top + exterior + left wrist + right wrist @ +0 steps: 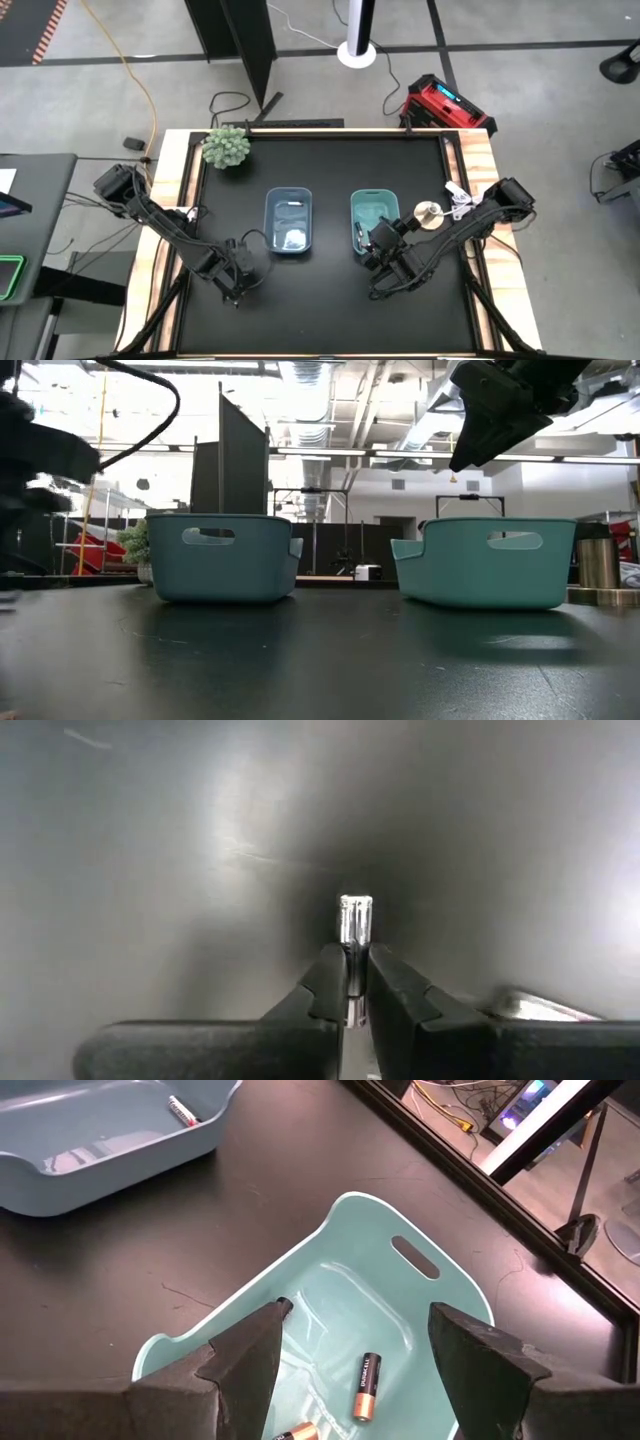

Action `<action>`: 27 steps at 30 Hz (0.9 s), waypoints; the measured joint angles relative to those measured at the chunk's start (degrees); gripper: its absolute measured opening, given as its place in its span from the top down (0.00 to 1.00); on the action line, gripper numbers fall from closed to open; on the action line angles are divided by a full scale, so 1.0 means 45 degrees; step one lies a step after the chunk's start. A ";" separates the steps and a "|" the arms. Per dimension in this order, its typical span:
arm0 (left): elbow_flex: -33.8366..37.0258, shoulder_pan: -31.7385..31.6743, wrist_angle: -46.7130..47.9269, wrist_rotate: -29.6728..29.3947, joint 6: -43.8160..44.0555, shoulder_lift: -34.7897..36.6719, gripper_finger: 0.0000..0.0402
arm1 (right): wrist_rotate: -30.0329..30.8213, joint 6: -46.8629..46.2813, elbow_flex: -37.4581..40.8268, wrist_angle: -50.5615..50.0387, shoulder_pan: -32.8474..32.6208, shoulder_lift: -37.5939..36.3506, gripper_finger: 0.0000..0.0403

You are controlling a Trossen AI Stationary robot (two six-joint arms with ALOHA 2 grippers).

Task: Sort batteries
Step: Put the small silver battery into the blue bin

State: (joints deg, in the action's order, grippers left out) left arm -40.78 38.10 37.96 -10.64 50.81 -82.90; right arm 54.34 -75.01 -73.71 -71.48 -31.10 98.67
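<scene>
My left gripper is low over the black table, near and left of the blue bin. It is shut on a whitish-silver battery. My right gripper is open and empty. It hangs over the near end of the teal bin and also shows in the low view. Two dark batteries with coppery ends lie on the teal bin's floor. A whitish battery lies in the blue bin. My left gripper pinches the silver battery between its two fingers, which lie along it. One end of the battery sticks out past the fingertips. Whether the battery touches the table, I cannot tell.
A green plant stands at the table's far left corner. A round metal piece and a small white object lie right of the teal bin. The table has raised black edges. A bare stretch of table lies along the near edge.
</scene>
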 joint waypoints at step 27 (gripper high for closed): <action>-0.5045 -0.4668 0.1909 -0.4946 -0.9224 0.0055 0.88 | 0.0016 0.0109 0.0000 0.0081 -0.0001 -0.0002 0.33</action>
State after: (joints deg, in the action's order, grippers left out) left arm -63.48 17.09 46.55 -32.89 9.30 -82.65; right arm 54.41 -74.52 -73.71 -71.11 -31.10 98.66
